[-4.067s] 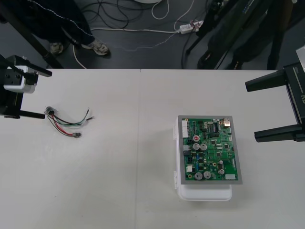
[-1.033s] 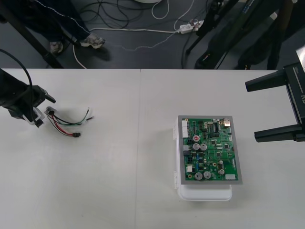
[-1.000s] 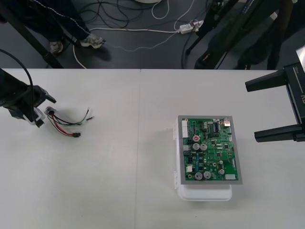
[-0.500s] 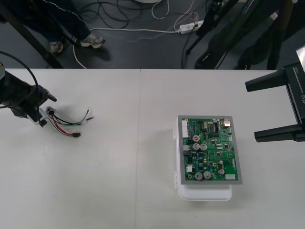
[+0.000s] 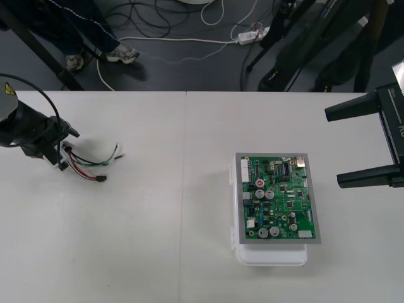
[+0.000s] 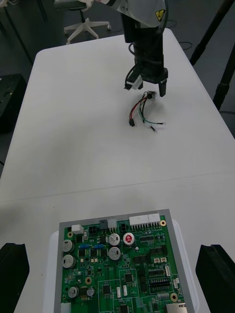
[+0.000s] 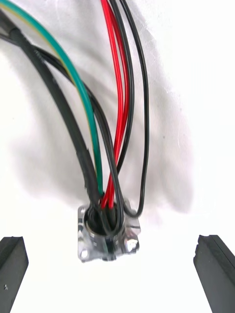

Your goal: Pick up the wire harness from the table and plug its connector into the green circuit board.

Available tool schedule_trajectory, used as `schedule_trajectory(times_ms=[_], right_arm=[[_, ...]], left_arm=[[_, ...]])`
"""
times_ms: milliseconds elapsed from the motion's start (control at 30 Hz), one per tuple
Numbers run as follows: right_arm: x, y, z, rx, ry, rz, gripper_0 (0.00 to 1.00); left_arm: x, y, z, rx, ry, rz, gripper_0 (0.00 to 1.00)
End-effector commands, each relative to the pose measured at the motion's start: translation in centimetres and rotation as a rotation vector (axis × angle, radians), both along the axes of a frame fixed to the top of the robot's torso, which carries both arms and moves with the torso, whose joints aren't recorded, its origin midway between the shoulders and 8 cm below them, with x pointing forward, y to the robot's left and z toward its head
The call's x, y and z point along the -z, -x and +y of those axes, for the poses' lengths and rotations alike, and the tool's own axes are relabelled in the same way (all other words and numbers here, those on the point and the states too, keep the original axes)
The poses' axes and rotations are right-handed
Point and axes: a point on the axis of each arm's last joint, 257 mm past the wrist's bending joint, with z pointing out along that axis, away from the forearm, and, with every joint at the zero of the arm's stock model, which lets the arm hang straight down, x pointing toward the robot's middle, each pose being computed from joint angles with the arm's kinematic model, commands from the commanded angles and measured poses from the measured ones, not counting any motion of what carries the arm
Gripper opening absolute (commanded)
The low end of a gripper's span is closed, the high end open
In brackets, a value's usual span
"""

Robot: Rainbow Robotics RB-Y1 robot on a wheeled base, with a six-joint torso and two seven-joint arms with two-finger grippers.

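The wire harness (image 5: 88, 164) lies flat on the table at the far left, with red, green and black wires. Its small black plug (image 5: 101, 178) is at the near end and its round metal socket (image 7: 107, 234) at the left end. My left gripper (image 5: 65, 150) is down at that socket, open. In the left wrist view the socket sits low between the two black fingertips (image 7: 11, 266), touching neither. The green circuit board (image 5: 278, 199) rests on its white base (image 5: 271, 255), right of centre. My right gripper (image 5: 361, 144) waits open at the right edge.
The right wrist view looks across the board (image 6: 117, 274) to the left gripper (image 6: 149, 83) standing over the harness (image 6: 144, 110). Bare table lies between harness and board. Cables and a person's shoes are on the dark floor beyond the far edge.
The left gripper has left its parked spot at the left edge, tilted down and closed in on the socket end of the harness. Harness, board and right arm have not moved.
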Motion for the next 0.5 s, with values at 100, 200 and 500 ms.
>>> schedule_trajectory(times_ms=[100, 200, 500], right_arm=[[-0.83, -0.21, -0.76, 0.043, 0.023, 0.005, 1.0], [-0.83, -0.21, -0.76, 0.043, 0.023, 0.005, 1.0], [-0.83, -0.21, -0.76, 0.043, 0.023, 0.005, 1.0]], left_arm=[[-0.96, -2.32, -0.88, 0.097, -0.069, -0.078, 1.0], [-0.76, -2.24, -0.76, 0.098, -0.074, -0.076, 1.0], [-0.36, -2.29, -0.78, 0.1, -0.079, -0.086, 1.0]])
